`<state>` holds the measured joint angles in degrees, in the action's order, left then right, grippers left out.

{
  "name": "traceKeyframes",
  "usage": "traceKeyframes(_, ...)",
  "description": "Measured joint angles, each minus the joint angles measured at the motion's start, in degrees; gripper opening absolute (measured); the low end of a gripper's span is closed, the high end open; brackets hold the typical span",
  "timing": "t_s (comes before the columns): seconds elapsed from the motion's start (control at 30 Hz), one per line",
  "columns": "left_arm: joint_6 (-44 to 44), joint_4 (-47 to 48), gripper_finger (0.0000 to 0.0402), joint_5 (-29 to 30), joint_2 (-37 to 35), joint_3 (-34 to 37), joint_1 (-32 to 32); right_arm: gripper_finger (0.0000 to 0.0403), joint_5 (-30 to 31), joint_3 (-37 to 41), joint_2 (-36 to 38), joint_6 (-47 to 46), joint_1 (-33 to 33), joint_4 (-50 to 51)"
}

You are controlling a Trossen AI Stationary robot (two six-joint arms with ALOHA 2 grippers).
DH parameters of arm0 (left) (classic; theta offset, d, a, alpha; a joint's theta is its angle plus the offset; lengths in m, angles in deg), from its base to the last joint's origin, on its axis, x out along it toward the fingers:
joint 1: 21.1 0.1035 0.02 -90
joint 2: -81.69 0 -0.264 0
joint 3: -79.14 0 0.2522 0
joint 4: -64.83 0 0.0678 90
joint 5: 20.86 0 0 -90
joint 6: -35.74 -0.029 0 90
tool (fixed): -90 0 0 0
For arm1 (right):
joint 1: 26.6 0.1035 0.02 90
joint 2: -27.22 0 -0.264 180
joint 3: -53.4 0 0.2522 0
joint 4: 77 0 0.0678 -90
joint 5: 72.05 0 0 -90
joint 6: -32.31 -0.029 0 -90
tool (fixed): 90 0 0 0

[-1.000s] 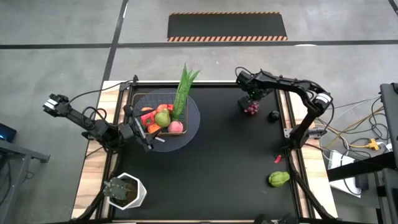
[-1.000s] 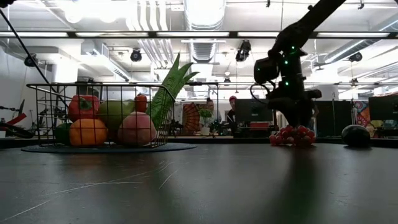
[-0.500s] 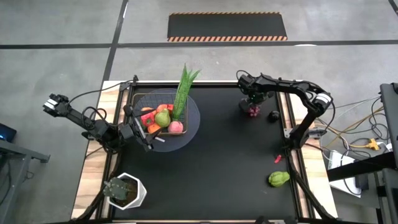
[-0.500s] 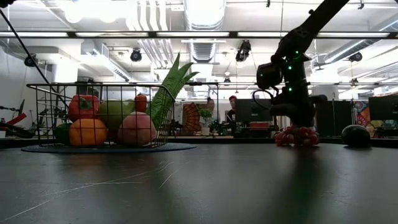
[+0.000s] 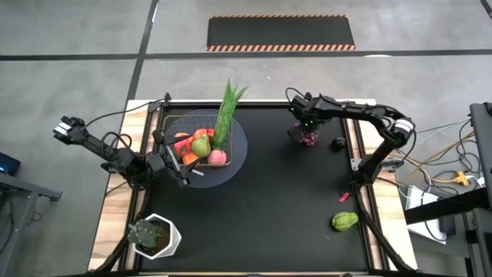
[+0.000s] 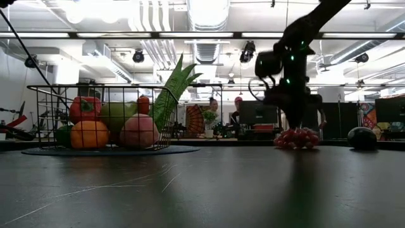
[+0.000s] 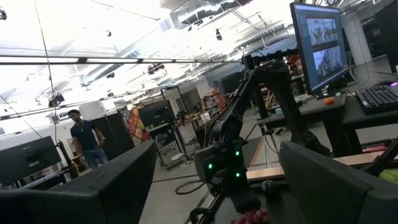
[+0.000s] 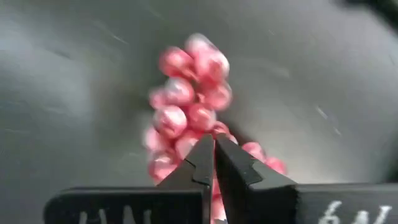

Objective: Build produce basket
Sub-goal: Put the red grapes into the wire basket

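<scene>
The dark wire basket (image 5: 167, 123) on its grey disc stands at the table's far left and holds several fruits and a long green leafy stalk (image 5: 226, 115); it also shows in the low view (image 6: 38, 114). The reddish-purple grapes (image 5: 309, 140) lie at the far right, with their underside on the mat in the low view (image 6: 296, 139). My right gripper (image 5: 307, 129) stands over them, pointing down, its fingers shut. My left gripper (image 5: 178, 163) is beside the basket's left side. In its wrist view it is open and empty (image 7: 214, 186). My right gripper comes at the grape bunch from above, pointing down. Its fingertips (image 8: 205, 158) are closed together on the bunch's near part (image 8: 186, 144). The fingertips hide what lies between them. The bunch's underside (image 6: 295, 147) looks to be on the mat.
A dark round fruit (image 5: 338, 142) lies just right of the grapes. A thin red chili (image 5: 343, 197) and a green fruit (image 5: 345, 221) lie near the right edge. A potted plant in a white pot (image 5: 154, 236) stands at the near left. The mat's middle is bare.
My right gripper has come down onto the grapes and then gone a little toward the table's left. The bunch has shifted left with it along the mat.
</scene>
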<state>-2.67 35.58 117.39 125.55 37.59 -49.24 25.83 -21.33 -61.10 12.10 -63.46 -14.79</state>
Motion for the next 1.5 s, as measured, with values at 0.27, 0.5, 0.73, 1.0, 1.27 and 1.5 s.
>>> traceKeyframes(0.27, 0.00, 0.02, 0.0322, 0.00, 0.00, 0.00, -0.01, 0.0008, -2.32, 0.27, 7.15, -1.34, 3.17, -3.64)
traceKeyframes(0.5, 0.02, 0.02, 0.0322, 0.00, 0.00, 0.00, -0.01, 0.0033, -2.79, 3.09, 9.14, 1.88, 3.24, -2.72)
traceKeyframes(0.73, 0.02, 0.01, 0.0322, 0.01, 0.00, 0.00, -0.01, 0.0142, -0.76, 4.75, 6.56, 6.78, 3.65, -4.46)
traceKeyframes(1.0, 0.01, 0.00, 0.0322, 0.01, 0.00, 0.00, -0.01, 0.0241, -0.35, 5.11, 0.74, 9.65, 3.63, -7.26)
traceKeyframes(1.27, 0.02, 0.00, 0.0322, 0.00, 0.00, 0.00, -0.01, 0.0275, 2.88, 4.97, -5.08, 12.11, 3.59, -7.59)
traceKeyframes(1.5, 0.02, -0.02, 0.0322, 0.00, 0.00, 0.02, 0.00, 0.0225, 2.77, 5.13, -4.29, 10.97, 3.61, -8.34)
